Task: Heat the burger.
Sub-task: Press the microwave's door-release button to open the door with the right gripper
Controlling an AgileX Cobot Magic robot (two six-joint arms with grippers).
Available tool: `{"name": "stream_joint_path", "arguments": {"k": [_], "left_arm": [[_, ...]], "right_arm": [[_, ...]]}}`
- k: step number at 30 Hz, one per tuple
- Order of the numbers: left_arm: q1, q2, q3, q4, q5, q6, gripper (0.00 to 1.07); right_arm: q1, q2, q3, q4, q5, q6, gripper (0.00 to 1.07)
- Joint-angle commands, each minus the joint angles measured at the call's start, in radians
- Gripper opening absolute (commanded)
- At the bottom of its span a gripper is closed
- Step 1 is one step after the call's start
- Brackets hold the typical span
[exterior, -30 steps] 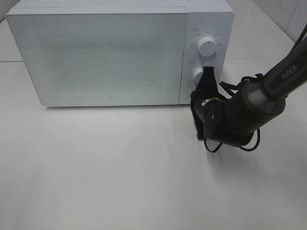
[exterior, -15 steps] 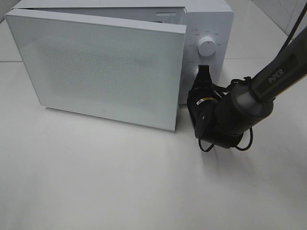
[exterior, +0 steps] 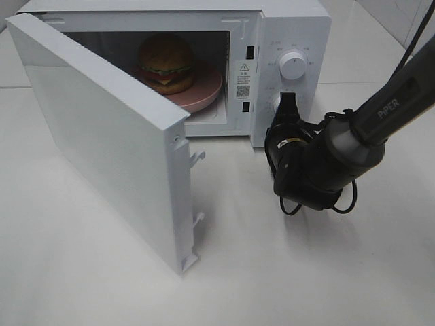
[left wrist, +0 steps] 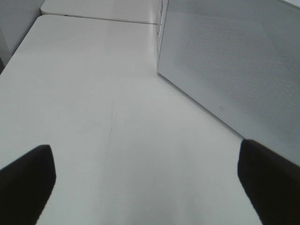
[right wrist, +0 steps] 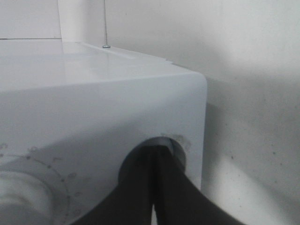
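White table, white microwave on it. The burger sits on the pink plate inside the cavity, to the left of the right gripper and well apart from it. That claw is pressed together, tips against the lower panel control. The left gripper is spread wide over the table. The door was closed a second ago and is now swung wide.

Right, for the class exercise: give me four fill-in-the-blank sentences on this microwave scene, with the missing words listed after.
1. The door of the microwave stands ____.
2. The burger rests on a pink ____ inside the microwave.
3. The right hand, at the lower knob, has its jaws ____.
4. The left hand, above the table, is ____.
Missing: open; plate; shut; open.
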Motion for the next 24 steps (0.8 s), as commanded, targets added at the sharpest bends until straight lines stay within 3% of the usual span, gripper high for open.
{"name": "stream_joint_path", "arguments": {"k": [1, 8, 24], "left_arm": [[0.004, -0.022, 0.001, 0.0, -0.005, -0.004, 0.98], [0.004, -0.022, 0.001, 0.0, -0.005, -0.004, 0.98], [0.004, -0.022, 0.001, 0.003, -0.005, -0.004, 0.98]], "right_arm": [[-0.044, -0.009, -0.106, -0.13, -0.241, -0.021, 0.0], [-0.044, -0.022, -0.095, -0.122, -0.152, -0.019, 0.0], [-0.033, -0.157, 0.059, -0.07, 0.148, -0.054, 0.0]]}}
